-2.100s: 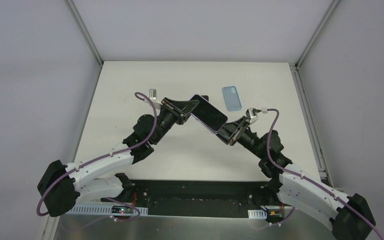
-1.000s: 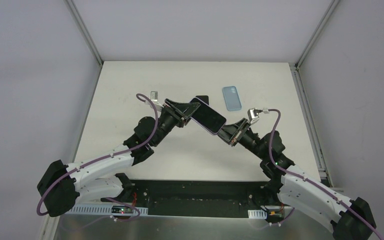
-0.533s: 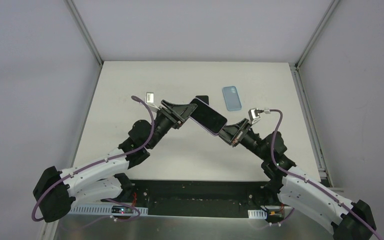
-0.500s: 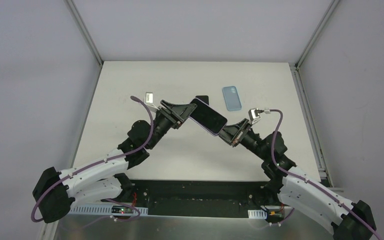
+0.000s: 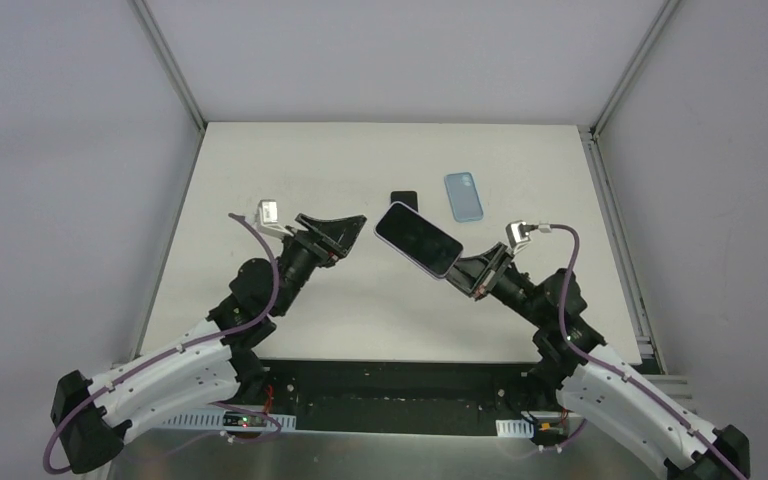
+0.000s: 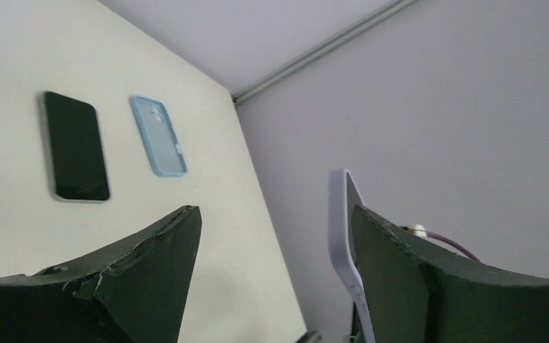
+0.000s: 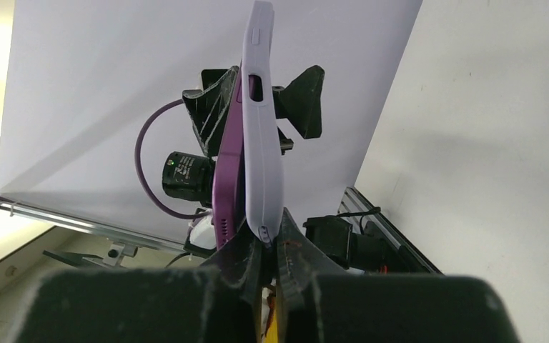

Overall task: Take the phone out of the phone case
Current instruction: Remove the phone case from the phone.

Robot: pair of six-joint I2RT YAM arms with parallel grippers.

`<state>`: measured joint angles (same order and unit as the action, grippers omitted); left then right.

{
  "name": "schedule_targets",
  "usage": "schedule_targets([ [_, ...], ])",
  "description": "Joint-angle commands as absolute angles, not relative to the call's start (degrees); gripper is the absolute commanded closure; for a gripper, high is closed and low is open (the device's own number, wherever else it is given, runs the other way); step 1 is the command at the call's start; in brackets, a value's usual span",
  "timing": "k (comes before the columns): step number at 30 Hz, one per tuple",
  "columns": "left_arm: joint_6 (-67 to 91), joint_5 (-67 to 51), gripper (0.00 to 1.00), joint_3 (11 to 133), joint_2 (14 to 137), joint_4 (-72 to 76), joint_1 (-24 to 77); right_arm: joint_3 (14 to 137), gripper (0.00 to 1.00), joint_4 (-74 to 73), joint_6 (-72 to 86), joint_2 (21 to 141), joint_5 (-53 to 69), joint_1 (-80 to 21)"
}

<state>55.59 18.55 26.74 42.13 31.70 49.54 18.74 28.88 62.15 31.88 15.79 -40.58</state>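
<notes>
The left end effector [image 5: 354, 231] stands spread wide and empty, left of centre. The right end effector [image 5: 455, 272] pinches the lower end of the case of the dark-screened purple phone [image 5: 418, 238], which is mid-frame above the white counter [image 5: 260, 160]. Only the right wrist view shows, edge-on, its smooth lilac case [image 7: 263, 121] parted from it.

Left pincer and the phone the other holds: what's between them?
Nothing: the top view shows only bare table between the left pincer and the cased phone.
</notes>
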Motion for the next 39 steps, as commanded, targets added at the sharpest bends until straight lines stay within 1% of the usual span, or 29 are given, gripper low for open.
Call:
schedule_targets([
  [1, 46.00, 24.91, 0.22, 28.46, 36.27, 20.22, 49.77, 22.04, 1.00, 27.11, 57.68, 25.94, 15.90, -39.92],
  [4, 40.61, 25.50, 0.22, 33.78, 35.47, 9.11, 49.80, 22.91, 1.00, 21.48, 55.26, 24.06, 15.20, -39.83],
  [7, 35.67, 27.22, 0.23, 41.34, 38.63, -4.71, 49.97, 24.90, 1.00, 14.62, 52.60, 24.17, 14.16, -39.77],
  [9, 32.51, 28.46, 0.23, 44.56, 40.90, -9.75, 50.56, 26.33, 1.00, 10.92, 51.63, 25.05, 13.37, -39.80],
  [15, 30.26, 28.39, 0.23, 46.09, 45.03, -10.15, 52.45, 28.70, 1.00, 3.70, 50.03, 28.04, 11.29, -39.78],
  [19, 32.38, 23.94, 0.20, 48.06, 49.57, -10.34, 52.69, 29.87, 1.00, 0.36, 49.14, 29.82, 10.15, -39.82],
  [20, 32.77, 21.79, 0.18, 48.68, 50.65, -10.51, 52.59, 30.19, 1.00, -1.04, 48.87, 30.16, 9.83, -39.75],
  [23, 32.83, 15.25, 0.08, 50.42, 53.46, -10.61, 52.18, 31.03, 1.00, -4.20, 48.20, 31.28, 8.81, -39.80],
  [26, 30.42, 12.86, 0.06, 51.71, 55.16, -10.55, 52.62, 31.96, 1.00, -7.97, 48.38, 33.03, 7.05, -39.76],
  [27, 28.68, 12.87, 0.05, 52.31, 55.80, -10.55, 53.28, 32.13, 1.00, -8.75, 48.77, 33.59, 6.85, -39.77],
  [29, 24.09, 14.40, 0.01, 53.31, 57.17, -10.68, 55.80, 32.16, 1.00, -9.65, 49.72, 34.67, 6.41, -39.75],
  [30, 21.45, 15.94, 0.01, 54.04, 57.94, -10.88, 58.35, 32.21, 1.00, -9.94, 50.19, 35.25, 6.34, -39.73],
  [33, 15.52, 20.95, 0.01, 56.30, 61.31, -11.30, 63.85, 32.81, 1.00, -10.69, 51.37, 36.87, 6.50, -39.74],
  [39, 4.45, 27.90, 0.05, 60.26, 67.70, -12.39, 72.37, 35.48, 1.00, -14.99, 52.48, 38.58, 6.89, -39.80],
])
